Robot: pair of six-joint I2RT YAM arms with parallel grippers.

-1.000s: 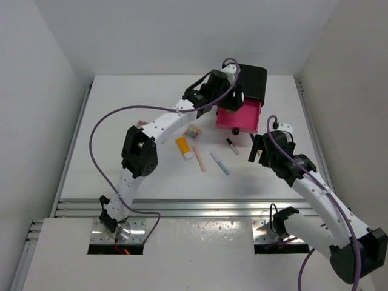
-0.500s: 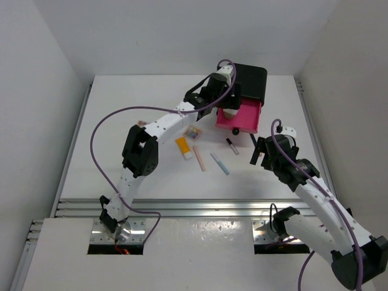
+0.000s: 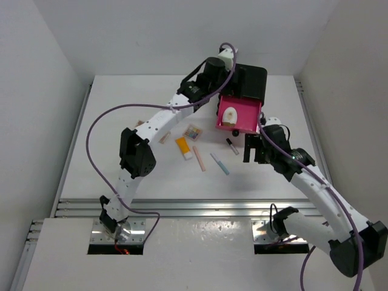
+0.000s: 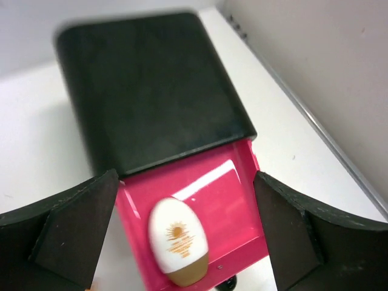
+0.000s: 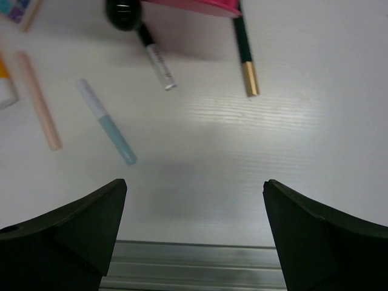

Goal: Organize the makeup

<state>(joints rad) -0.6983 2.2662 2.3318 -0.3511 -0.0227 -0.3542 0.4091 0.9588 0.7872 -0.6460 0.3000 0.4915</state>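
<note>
The white half-round compact (image 3: pixel 229 115) lies in the open pink drawer (image 3: pixel 247 119); the left wrist view shows the compact (image 4: pixel 177 242) on the drawer floor (image 4: pixel 233 185). My left gripper (image 3: pixel 232 86) is open and empty above the drawer, and the left wrist view shows it (image 4: pixel 185 176) apart from the compact. An eyeshadow palette (image 3: pixel 193 132), an orange tube (image 3: pixel 183 147), a pink stick (image 3: pixel 199 157) and a blue stick (image 3: pixel 220 163) lie on the table. My right gripper (image 3: pixel 252 149) is open and empty above bare table (image 5: pixel 195 182), right of the blue stick (image 5: pixel 106 121). A black pencil (image 5: pixel 244 51) lies by the drawer front.
The black box (image 3: pixel 251 82) stands at the back right, its drawer pulled toward me, with the black knob (image 5: pixel 124 11) at the front. A small clear tube with a black cap (image 5: pixel 156 60) lies beside the knob. Another small palette (image 3: pixel 140 123) lies at the left. A metal rail (image 3: pixel 194 206) runs along the near edge.
The left gripper has let go of the white compact, which now lies in the pink drawer, and has drawn back toward the black box. The right gripper has turned a little but hardly moved.
</note>
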